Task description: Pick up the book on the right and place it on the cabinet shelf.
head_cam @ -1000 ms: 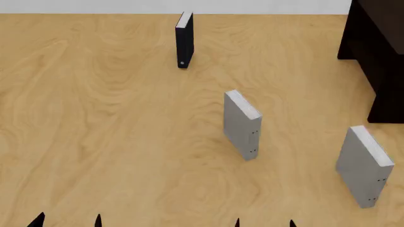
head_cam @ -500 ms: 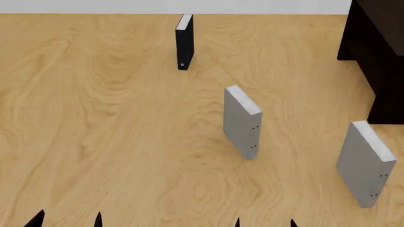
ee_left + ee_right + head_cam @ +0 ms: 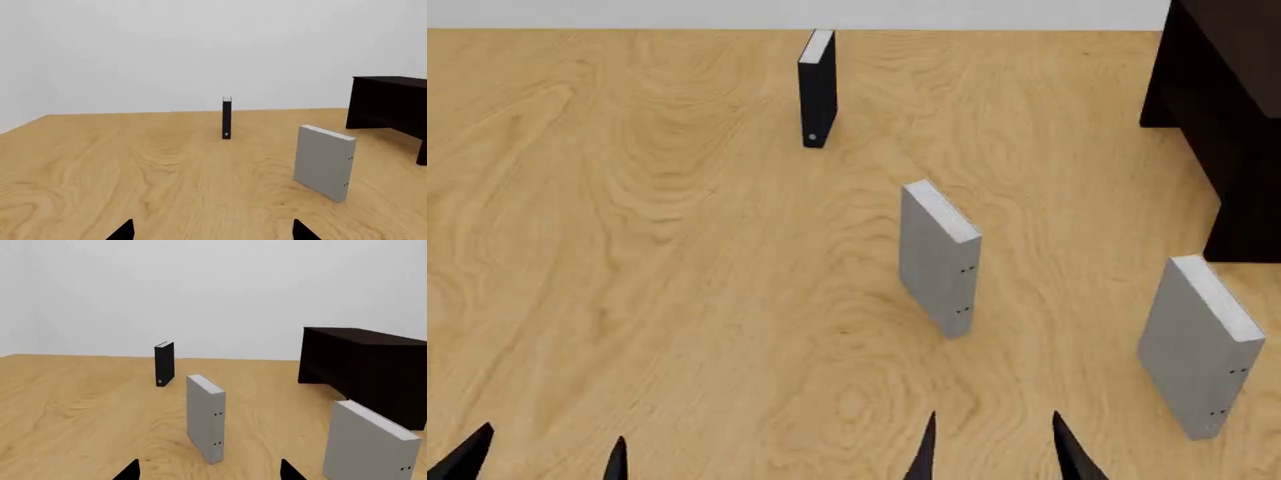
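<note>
1. Approach is the step in hand, I judge: the right gripper [image 3: 993,448] shows only two spread fingertips at 6 o'clock in the head view, holding nothing. The left gripper [image 3: 545,458] is likewise parted and empty.
2. Target book [image 3: 1201,345] stands upright at 4 o'clock, near the cabinet [image 3: 1225,110]; its shelf is visible.
3. Next move calls for swinging right, past the middle grey book [image 3: 940,258].
4. Surface is bare light wood table [image 3: 667,250]; a black book [image 3: 815,88] stands at 12 o'clock before a white wall [image 3: 200,290].
</note>
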Controlling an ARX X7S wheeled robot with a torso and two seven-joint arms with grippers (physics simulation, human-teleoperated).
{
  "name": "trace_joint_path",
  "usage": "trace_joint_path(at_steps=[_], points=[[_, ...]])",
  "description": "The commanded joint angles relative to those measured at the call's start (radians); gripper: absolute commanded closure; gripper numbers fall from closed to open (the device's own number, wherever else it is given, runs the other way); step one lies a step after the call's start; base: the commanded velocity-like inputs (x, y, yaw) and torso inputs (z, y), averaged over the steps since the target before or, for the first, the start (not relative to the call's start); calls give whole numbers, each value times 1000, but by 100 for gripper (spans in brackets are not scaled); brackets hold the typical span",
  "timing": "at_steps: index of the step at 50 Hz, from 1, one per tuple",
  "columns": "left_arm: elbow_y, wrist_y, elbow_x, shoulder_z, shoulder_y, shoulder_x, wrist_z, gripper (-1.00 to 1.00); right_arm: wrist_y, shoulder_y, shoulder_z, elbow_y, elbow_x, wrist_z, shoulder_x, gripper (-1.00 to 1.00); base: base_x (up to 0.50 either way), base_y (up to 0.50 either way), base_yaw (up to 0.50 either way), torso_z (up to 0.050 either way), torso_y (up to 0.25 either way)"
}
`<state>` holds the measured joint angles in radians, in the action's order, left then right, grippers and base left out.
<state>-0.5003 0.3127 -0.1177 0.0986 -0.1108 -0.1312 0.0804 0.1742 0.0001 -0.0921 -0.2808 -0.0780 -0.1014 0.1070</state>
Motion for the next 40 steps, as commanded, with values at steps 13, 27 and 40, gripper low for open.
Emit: trace_joint_path(at_steps=[13, 27, 40], points=[[-404, 390, -182, -122, -100, -44, 68, -100, 484, 148, 16, -369, -52, -48, 79, -100, 0, 0, 0, 0, 0], [-390, 389, -194, -93, -96, -66, 64, -100, 765, 332, 63, -494, -119, -38, 119, -100, 0, 0, 0, 0, 0], [-364, 333, -183, -85, -107, -80, 60, -100, 934, 460, 108, -548, -187, 3, 157, -100, 0, 0, 0, 0, 0]])
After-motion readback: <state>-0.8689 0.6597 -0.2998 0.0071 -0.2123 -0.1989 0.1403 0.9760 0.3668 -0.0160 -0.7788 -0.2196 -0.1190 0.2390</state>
